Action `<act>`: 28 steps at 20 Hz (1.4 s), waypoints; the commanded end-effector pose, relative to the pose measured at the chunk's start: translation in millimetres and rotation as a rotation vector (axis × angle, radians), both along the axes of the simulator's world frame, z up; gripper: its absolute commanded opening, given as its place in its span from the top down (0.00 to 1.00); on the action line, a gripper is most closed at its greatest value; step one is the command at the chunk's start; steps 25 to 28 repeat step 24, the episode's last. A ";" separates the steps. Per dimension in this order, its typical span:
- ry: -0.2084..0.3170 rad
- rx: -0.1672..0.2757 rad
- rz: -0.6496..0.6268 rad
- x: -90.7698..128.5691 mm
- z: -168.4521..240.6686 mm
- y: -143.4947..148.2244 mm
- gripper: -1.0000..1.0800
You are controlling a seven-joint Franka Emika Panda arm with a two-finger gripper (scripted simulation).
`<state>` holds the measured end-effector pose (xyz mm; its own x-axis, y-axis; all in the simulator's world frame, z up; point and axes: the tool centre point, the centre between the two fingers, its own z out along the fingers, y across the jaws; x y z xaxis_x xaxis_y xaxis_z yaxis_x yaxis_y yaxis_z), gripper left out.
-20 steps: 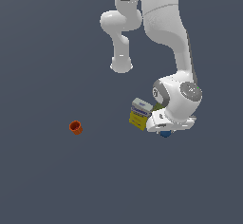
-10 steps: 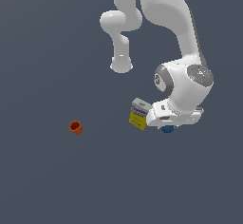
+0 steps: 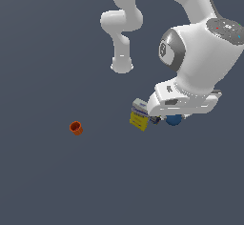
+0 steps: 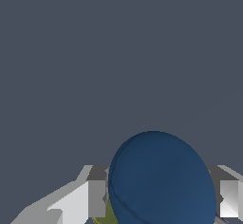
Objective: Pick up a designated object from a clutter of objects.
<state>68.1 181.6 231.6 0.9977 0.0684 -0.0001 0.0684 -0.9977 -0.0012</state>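
Key relation: the blue ball (image 4: 161,180) sits squarely between the two fingers (image 4: 92,197) of the jaws — no offset to either side in the wrist view; a ball has no long axis, so the approach angle should matter little.
Jaws: the gripper (image 3: 172,118) has its fingers closed on the ball, one on each flank; each pad looks to be touching it. They are holding it, as it rises with the hand.
Ball, exterior view: only its lower part (image 3: 174,120) shows, tucked under the white hand of the arm (image 3: 200,52), just beside the yellow box (image 3: 138,120).
Neighbours: the yellow box has a white-and-blue upper part; a sliver of olive-green can (image 4: 105,214) shows behind the ball in the wrist view.
Orange cup (image 3: 76,127): well apart from the yellow box, toward the exterior view's left, alone on the counter (image 3: 57,186).
Judgement: the ball is already being lifted with the hand — the likely risk is the round surface slipping if the hold is loose.
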 end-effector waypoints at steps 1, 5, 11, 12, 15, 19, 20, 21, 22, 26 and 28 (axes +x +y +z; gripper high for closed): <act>0.000 0.000 0.000 4.7 28.5 -5.0 1.00; 0.000 0.000 0.000 13.0 69.6 -12.3 1.00; 0.000 0.000 0.000 23.0 114.0 -20.2 1.00; 0.000 -0.001 -0.001 24.4 119.3 -21.2 1.00; 0.000 -0.001 -0.001 27.7 132.3 -23.4 1.00; 0.000 -0.001 -0.001 30.7 142.5 -25.0 1.00; 0.000 -0.001 -0.001 31.3 143.9 -25.2 1.00; 0.000 -0.001 -0.001 31.7 145.0 -25.3 1.00; 0.000 -0.001 -0.001 32.0 145.7 -25.4 1.00; 0.000 -0.001 -0.001 32.2 146.3 -25.5 1.00; 0.000 -0.001 -0.001 32.2 146.3 -25.5 1.00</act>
